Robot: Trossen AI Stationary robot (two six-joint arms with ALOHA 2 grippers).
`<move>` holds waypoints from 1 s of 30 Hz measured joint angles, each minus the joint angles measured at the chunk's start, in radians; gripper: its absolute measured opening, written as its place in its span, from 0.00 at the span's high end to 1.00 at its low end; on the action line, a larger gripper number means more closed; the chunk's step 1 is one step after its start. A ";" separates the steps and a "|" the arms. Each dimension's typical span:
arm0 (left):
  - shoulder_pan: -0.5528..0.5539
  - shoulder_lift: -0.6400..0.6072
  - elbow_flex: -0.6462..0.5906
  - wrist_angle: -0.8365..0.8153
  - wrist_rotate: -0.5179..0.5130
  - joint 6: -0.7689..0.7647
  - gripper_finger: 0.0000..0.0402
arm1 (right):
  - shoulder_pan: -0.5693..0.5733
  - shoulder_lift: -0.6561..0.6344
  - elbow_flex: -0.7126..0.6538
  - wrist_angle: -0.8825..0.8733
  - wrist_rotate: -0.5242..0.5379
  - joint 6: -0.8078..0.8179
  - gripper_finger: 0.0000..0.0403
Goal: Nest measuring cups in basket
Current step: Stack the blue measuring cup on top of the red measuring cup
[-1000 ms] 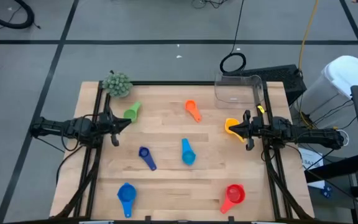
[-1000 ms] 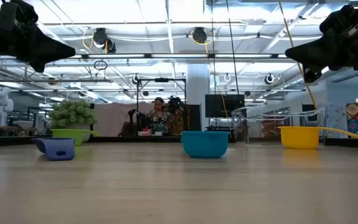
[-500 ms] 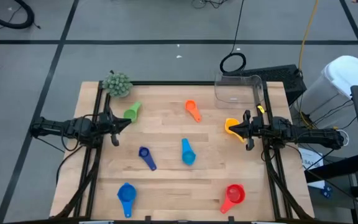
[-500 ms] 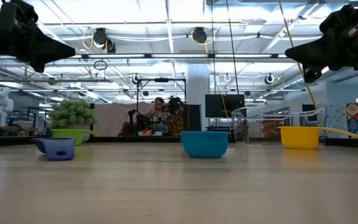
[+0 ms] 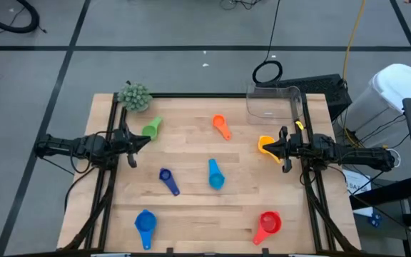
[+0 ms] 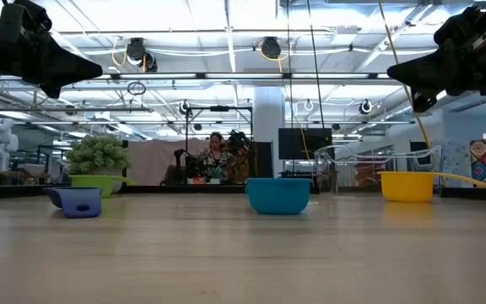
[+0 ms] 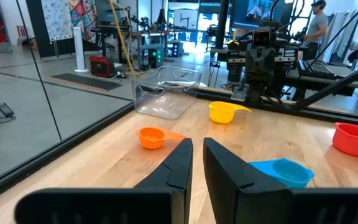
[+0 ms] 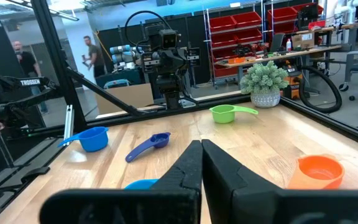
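At opposite table [image 5: 191,153] edges, left tool [image 5: 145,139] and right tool [image 5: 265,148], empty.

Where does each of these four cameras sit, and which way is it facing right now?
High: overhead, looking straight down; both arms, left gripper, right gripper, basket.
Low: table height, level into the room; both arms overhead, light blue cup.
Left wrist: faces across the table; own gripper slightly open, right arm opposite.
Right wrist: faces across the table; own gripper shut.
Shared: the yellow cup shows in the high, low and left wrist views.
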 joint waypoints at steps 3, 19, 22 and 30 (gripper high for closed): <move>0.004 0.000 0.000 0.041 -0.014 -0.005 0.90 | 0.000 0.000 0.000 0.000 0.000 0.000 1.00; 0.005 0.097 0.224 0.037 0.195 -0.211 0.90 | 0.000 0.000 0.000 0.000 0.000 0.000 1.00; 0.005 0.249 0.401 -0.148 0.193 -0.212 0.90 | 0.000 0.000 0.000 0.000 0.000 0.000 1.00; 0.005 0.625 0.798 -0.226 0.192 -0.021 0.90 | 0.000 0.000 0.000 0.000 0.000 0.000 1.00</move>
